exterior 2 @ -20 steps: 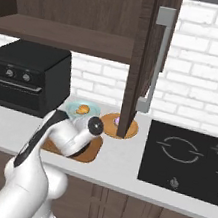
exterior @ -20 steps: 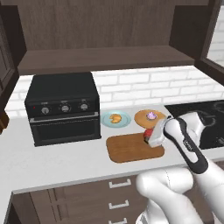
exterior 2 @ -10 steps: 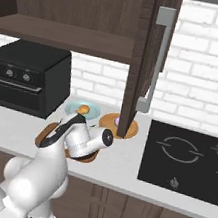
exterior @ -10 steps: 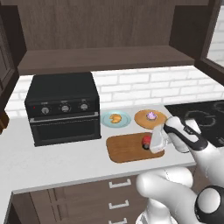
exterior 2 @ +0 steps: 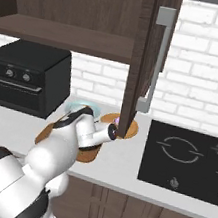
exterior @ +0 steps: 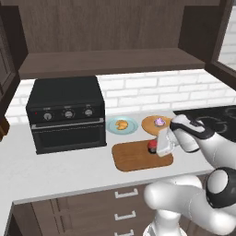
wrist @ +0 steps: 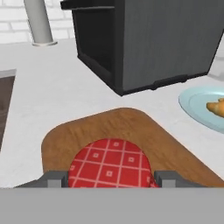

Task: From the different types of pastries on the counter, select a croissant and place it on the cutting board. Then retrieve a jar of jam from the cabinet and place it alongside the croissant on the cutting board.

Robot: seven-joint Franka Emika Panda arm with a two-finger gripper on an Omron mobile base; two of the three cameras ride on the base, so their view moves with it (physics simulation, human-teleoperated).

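The jar of jam (wrist: 111, 164), red with a checked top, sits low on the right part of the cutting board (exterior: 133, 159), and my gripper (wrist: 111, 179) is shut on it, one fingertip at each side. From the left base the jar (exterior: 151, 146) peeks out beside the white hand. The croissant (exterior: 122, 124) lies on a pale blue plate (exterior: 131, 126) behind the board, and also shows at the hand view's right edge (wrist: 217, 106). The pink-frosted pastry (exterior: 159, 121) rests on a round wooden plate (exterior: 150, 123). The cabinet shelf (exterior: 110, 62) hangs above.
A black toaster oven (exterior: 67, 120) stands on the counter left of the board. The black cooktop (exterior 2: 188, 160) lies to the right. An open cabinet door (exterior 2: 147, 62) hangs down just over the wooden plate (exterior 2: 130, 130).
The hand has come down with the jar onto the board's right part. The arm's elbow has risen and come into view.
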